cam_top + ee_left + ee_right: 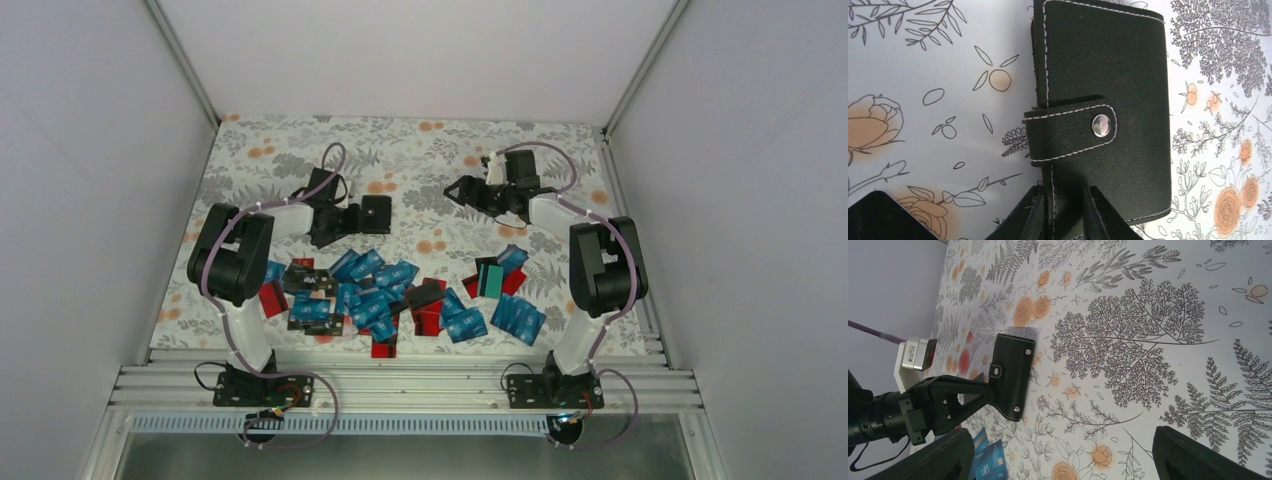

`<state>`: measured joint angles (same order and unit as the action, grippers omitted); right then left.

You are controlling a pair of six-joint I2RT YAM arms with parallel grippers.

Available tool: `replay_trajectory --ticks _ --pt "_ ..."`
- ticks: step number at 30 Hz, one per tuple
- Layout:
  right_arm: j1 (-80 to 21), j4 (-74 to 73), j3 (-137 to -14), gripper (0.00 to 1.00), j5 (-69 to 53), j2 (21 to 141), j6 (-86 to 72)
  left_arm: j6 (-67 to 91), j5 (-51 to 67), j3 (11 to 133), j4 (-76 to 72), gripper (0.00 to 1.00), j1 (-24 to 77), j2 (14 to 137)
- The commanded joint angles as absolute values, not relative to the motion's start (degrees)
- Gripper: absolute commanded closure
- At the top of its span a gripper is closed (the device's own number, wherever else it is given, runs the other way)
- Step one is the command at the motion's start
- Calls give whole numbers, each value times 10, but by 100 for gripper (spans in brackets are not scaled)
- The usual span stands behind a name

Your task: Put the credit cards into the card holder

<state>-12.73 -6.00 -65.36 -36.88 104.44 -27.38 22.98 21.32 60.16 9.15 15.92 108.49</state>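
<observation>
Two arms work over the floral table cover (pixel 420 150). Status per unit:

1. Left gripper (pixel 1064 212): jaws drawn in and clamped on the card holder (pixel 1108 75). Its fingers (pixel 1023 222) straddle the holder's near edge, w/ the stitched seam btwn them. In the right wrist view the same gripper meets the holder at its side edge.

2. Card holder: black w/ white stitching, strap (pixel 1068 132) snapped down across the front, i.e. closed. Pos. in the top view: left of ctr, mid-depth on the table, just beyond the card pile and not touching it. The right wrist view shows a grey shadow past its far end, so that end appears raised off the cover.

3. Right gripper (pixel 1062 440): jaws spread wide, nothing btwn them, only bare cover below. Pos.: right of ctr, far half of the table, well apart from the holder.

4. Credit cards (pixel 375 295): many, mostly blue, some red, loose and overlapping in a band along the near side. A smaller group incl. one teal card (pixel 490 280) lies at the right end of that band.
</observation>
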Motion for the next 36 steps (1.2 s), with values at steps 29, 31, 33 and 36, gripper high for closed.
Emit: replay_trajectory --ticks 29,31,33,36 --pt "-204 112 -584 21 -498 988 -395 314 312 498 -67 98 227 849" --pt "-205 126 -581 22 -510 983 -409 317 327 498 -68 98 227 835" --pt "-206 141 -579 22 -533 983 -428 319 340 499 -66 98 228 822" --pt "-207 162 -582 22 -568 988 -449 325 356 501 -70 98 227 805"
